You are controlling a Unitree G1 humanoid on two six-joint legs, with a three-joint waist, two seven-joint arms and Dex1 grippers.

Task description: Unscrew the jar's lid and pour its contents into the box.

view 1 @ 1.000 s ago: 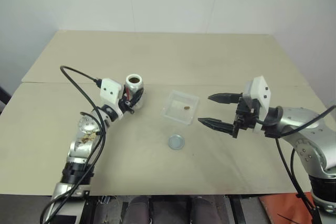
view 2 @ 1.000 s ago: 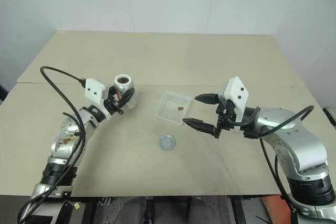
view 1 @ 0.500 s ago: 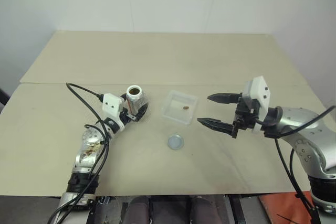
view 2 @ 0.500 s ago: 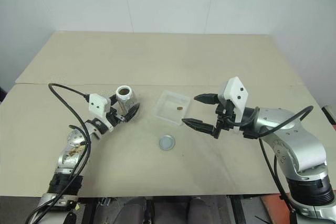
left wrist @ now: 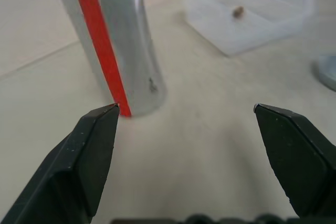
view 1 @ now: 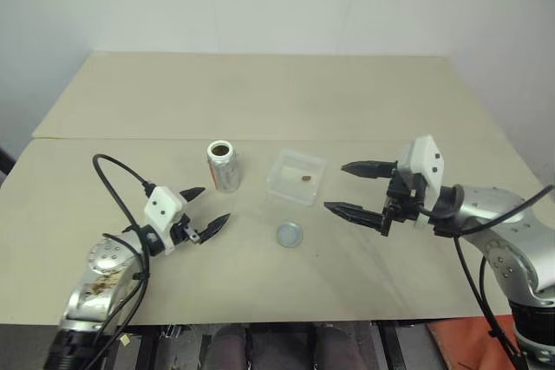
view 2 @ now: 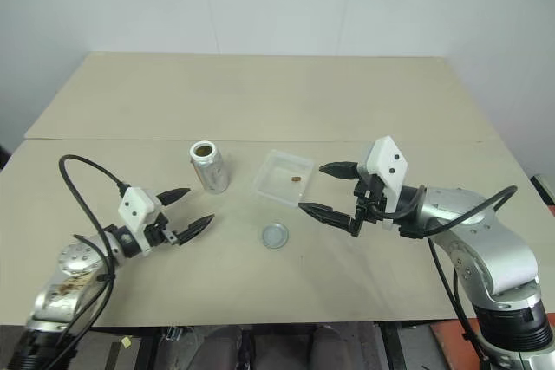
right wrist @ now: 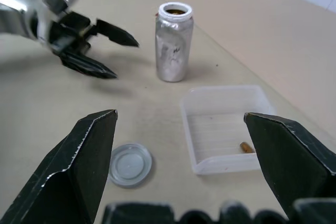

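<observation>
**Open jar upright on the table, both grippers spread wide and empty**

At the near left, the left gripper [view 1: 201, 207] hangs just over the table [view 1: 260, 93], a matte tan board with a seam running across it. Its two black, tapered fingers are spread wide with nothing between them, and they point right and slightly away, toward the jar.

The jar [view 1: 224, 165] stands upright a little beyond the gripper and clear of its fingers. It is a slim cylinder of crinkled, silver-grey metal with a red stripe down its side and a white threaded neck; its mouth is open and brown inside.

Right of the jar, and apart from it, sits the box [view 1: 296, 178], a shallow square tray of clear plastic with rounded corners and a ribbed floor. The contents [view 1: 305, 178], one tiny brown bit, lie in its right half.

The lid [view 1: 289, 234], a flat round disc with a raised rim, lies on the table just nearer than the box.

Further right, the right gripper [view 1: 354, 187] hovers beside the box, pointing left, its black fingers spread wide and holding nothing.
</observation>
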